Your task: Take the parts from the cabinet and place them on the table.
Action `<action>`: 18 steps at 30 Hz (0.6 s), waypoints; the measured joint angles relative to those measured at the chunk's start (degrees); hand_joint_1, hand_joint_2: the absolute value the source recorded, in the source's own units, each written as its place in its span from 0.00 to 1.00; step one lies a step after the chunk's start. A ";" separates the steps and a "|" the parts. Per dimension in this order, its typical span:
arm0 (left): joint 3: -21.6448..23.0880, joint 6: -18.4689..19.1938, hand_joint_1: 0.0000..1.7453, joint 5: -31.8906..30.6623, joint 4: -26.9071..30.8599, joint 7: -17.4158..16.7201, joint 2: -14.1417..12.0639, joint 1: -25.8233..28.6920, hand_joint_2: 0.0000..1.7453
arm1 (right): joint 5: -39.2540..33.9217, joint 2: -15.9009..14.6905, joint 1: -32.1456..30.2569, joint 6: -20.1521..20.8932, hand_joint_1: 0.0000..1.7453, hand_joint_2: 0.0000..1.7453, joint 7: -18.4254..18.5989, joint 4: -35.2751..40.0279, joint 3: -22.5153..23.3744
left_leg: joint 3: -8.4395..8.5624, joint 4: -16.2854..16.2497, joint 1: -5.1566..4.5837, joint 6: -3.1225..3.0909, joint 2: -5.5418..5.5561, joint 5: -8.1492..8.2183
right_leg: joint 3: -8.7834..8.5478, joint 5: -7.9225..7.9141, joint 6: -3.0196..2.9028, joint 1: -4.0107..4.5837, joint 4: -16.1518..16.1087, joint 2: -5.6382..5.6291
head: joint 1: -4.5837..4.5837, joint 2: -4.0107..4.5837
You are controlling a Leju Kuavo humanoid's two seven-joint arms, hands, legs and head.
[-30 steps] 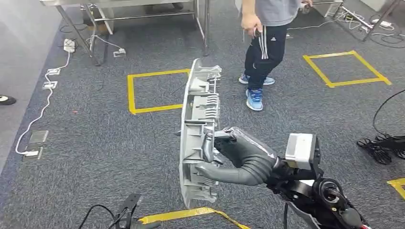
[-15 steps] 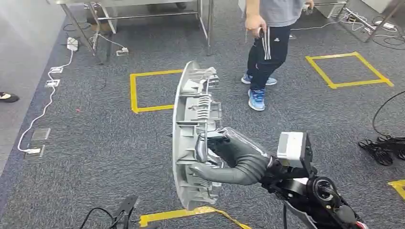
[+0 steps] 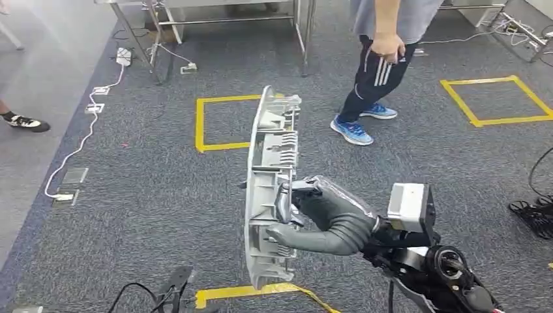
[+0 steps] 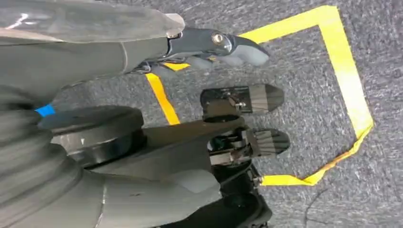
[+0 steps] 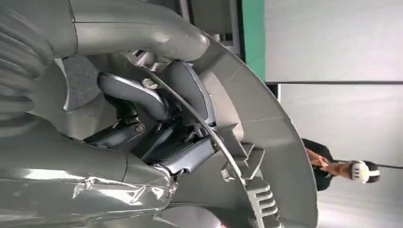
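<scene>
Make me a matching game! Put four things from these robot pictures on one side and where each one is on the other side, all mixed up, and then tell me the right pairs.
Things:
1. grey part
2. person
3. white cable
4. right hand

Places or states:
A. stands on the carpet at the far side, in blue shoes
B. grips the grey part
C. held upright above the floor
D. lies along the floor on the left

Pairs: 1-C, 2-A, 3-D, 4-B
</scene>
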State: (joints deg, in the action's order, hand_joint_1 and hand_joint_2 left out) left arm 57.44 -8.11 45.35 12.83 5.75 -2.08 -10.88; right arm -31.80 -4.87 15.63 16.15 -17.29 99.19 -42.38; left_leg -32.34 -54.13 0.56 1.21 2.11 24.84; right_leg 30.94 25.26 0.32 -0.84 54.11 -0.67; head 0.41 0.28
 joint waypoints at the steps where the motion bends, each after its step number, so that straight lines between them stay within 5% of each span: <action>1: 0.00 0.00 0.00 0.00 0.00 0.02 0.02 -0.06 1.00 | 0.00 0.00 -0.02 -0.02 1.00 1.00 0.02 0.02 0.02 | -0.78 -1.93 -0.06 0.34 -0.75 1.47 | -0.06 -0.10 -0.20 0.08 -0.15 0.13 | -0.28 0.00; 4: 0.00 0.00 0.00 0.00 0.00 0.00 0.07 -0.07 1.00 | 0.00 0.04 -0.05 -0.02 1.00 1.00 0.04 0.09 0.02 | -7.59 -16.46 0.13 1.04 -1.34 8.33 | 0.09 -0.13 -0.59 0.19 -0.14 0.93 | -1.20 0.00; 6: 0.00 0.00 0.00 0.00 0.00 0.00 0.09 0.09 1.00 | 0.00 0.04 -0.25 -0.02 1.00 1.00 0.04 0.09 0.00 | -9.42 -19.93 0.24 1.19 -1.52 8.35 | 0.09 -0.12 -0.59 0.20 -0.12 1.31 | -1.49 0.00; 7: 0.00 0.00 0.00 0.00 0.00 0.00 0.07 0.10 1.00 | 0.00 0.04 -0.30 -0.02 1.00 1.00 0.07 0.09 0.00 | -7.99 -16.97 0.30 1.19 -1.63 6.30 | 0.06 -0.09 -0.55 0.18 -0.08 1.43 | -1.62 0.00; 9: 0.00 0.00 0.00 0.00 0.00 0.00 -0.02 0.01 1.00 | 0.00 0.07 -0.26 -0.02 1.00 1.00 0.04 0.09 0.00 | -2.30 -5.61 0.38 0.99 -2.12 1.01 | -0.07 0.08 -0.29 0.14 0.10 1.59 | -2.03 0.00; 10: 0.00 0.00 0.00 0.00 0.00 0.00 -0.02 -0.07 1.00 | 0.00 0.09 -0.26 -0.02 1.00 1.00 0.04 0.09 0.02 | 0.09 -1.02 0.36 0.85 -3.16 -0.29 | -0.06 0.25 -0.01 0.25 0.26 1.63 | -2.23 0.00; 11: 0.00 0.00 0.00 0.00 0.00 0.02 0.00 -0.20 1.00 | 0.00 0.09 -0.26 -0.02 1.00 1.00 0.00 0.11 0.02 | 0.31 0.03 -0.02 0.43 -3.36 0.08 | 0.31 0.47 0.37 0.88 0.77 1.66 | -2.56 0.00; 15: 0.00 0.02 0.00 0.00 0.00 0.00 0.07 -0.05 1.00 | 0.00 0.09 -0.27 -0.02 1.00 1.00 0.04 0.11 0.00 | 0.03 0.04 0.11 -0.97 -2.43 -0.15 | 0.21 0.62 1.41 0.58 0.59 2.05 | -1.64 0.00; 16: -0.02 0.11 0.00 -0.02 0.00 0.02 0.07 -0.09 1.00 | 0.00 0.09 -0.26 -0.04 1.00 1.00 0.02 0.11 0.02 | 0.14 0.12 0.21 -1.17 -2.34 -0.21 | 0.54 1.75 1.73 0.31 1.80 1.49 | -1.57 0.00; 18: -0.02 0.17 0.00 -0.18 0.00 0.02 0.11 -0.09 1.00 | -0.02 0.09 -0.25 -0.22 1.00 1.00 -0.06 0.09 0.04 | 0.19 -0.29 -0.27 -0.89 -2.04 0.17 | 0.17 0.55 -2.66 0.65 0.76 1.65 | -0.30 0.00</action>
State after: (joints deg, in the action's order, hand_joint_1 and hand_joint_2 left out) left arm 57.42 -7.93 45.18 12.83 5.77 -1.97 -10.97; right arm -31.82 -4.79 15.38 15.93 -17.35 99.27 -42.34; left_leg -32.14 -54.41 0.29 0.32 0.07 25.02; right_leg 31.10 25.81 -2.34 -0.18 54.87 0.98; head 0.11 0.28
